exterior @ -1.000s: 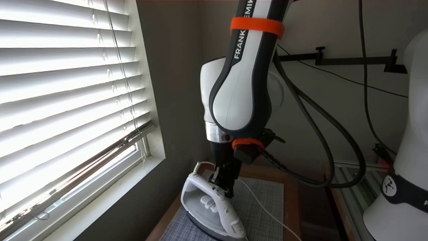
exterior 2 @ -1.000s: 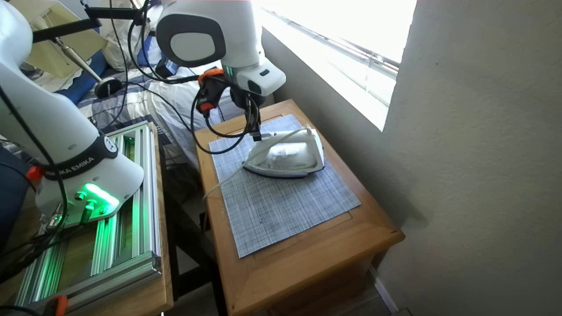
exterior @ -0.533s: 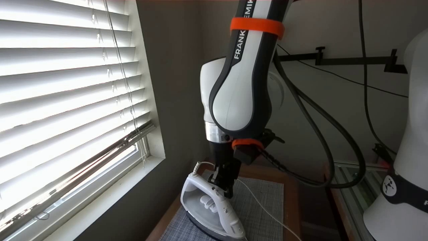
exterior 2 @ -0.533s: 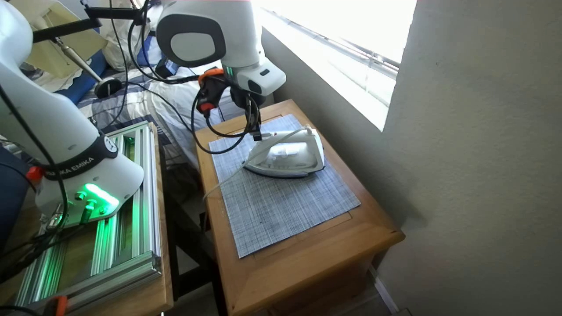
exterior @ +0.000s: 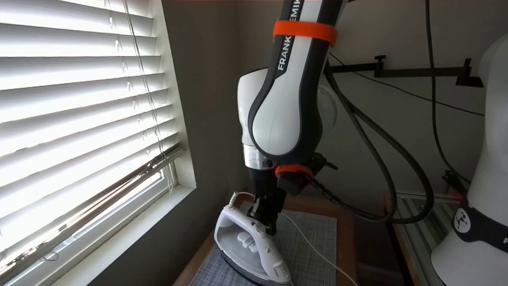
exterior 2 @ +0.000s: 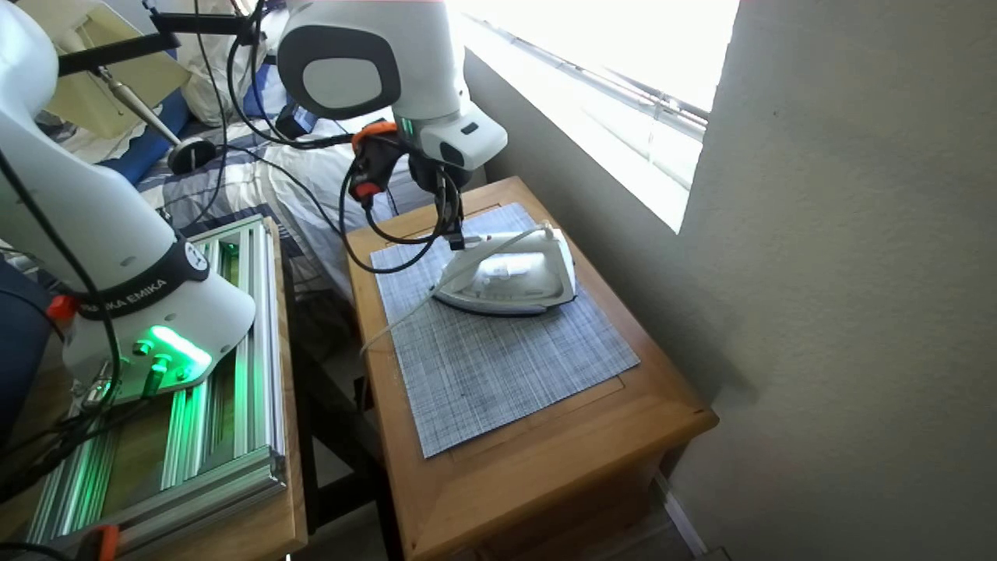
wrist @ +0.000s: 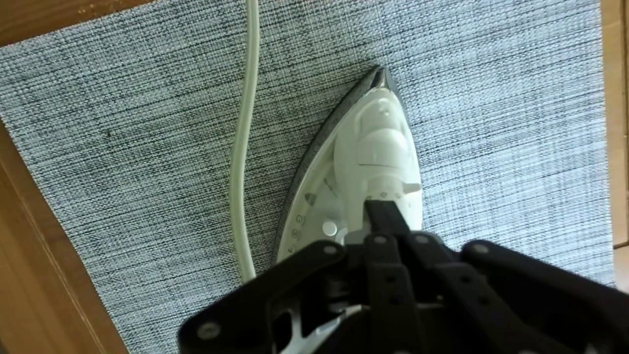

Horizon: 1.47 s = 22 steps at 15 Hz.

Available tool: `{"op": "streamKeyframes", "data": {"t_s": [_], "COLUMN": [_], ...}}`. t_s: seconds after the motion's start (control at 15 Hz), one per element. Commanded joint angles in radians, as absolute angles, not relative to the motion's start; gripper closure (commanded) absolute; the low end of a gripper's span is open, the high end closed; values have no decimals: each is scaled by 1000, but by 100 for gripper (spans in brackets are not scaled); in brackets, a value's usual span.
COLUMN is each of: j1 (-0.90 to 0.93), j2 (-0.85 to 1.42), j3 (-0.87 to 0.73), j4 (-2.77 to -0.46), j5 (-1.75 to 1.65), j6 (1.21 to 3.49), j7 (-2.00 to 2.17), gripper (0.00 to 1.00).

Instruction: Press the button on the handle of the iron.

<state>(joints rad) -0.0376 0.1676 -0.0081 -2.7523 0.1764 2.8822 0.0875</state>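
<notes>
Pointing gripper (wrist: 386,214) at iron handle (wrist: 383,150), jaws closed together, bare mat (exterior 2: 506,374) stretching toward table edge (exterior 2: 561,477)

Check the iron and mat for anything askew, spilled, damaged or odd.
No spill or damage shows. Mildly odd: the iron lies flat on the mat rather than standing on end, the usual parking pose.

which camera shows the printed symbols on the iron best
The wrist view: it looks down closely at the iron, and several symbols show dark near the hand. Both exterior views show the iron smaller; no symbol is legible there.
</notes>
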Motion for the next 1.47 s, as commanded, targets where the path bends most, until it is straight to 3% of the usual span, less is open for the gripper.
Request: {"op": "streamKeyframes", "data": {"t_s": [0.0,1.4], "j1": [-39,7], "j2": [225,7], "j3": [-6,-105], "j4": [-2747,-2744], "j5": [178,-168], "j6": [2925,2769], "j7": [87,372], "gripper": [100,100]}}
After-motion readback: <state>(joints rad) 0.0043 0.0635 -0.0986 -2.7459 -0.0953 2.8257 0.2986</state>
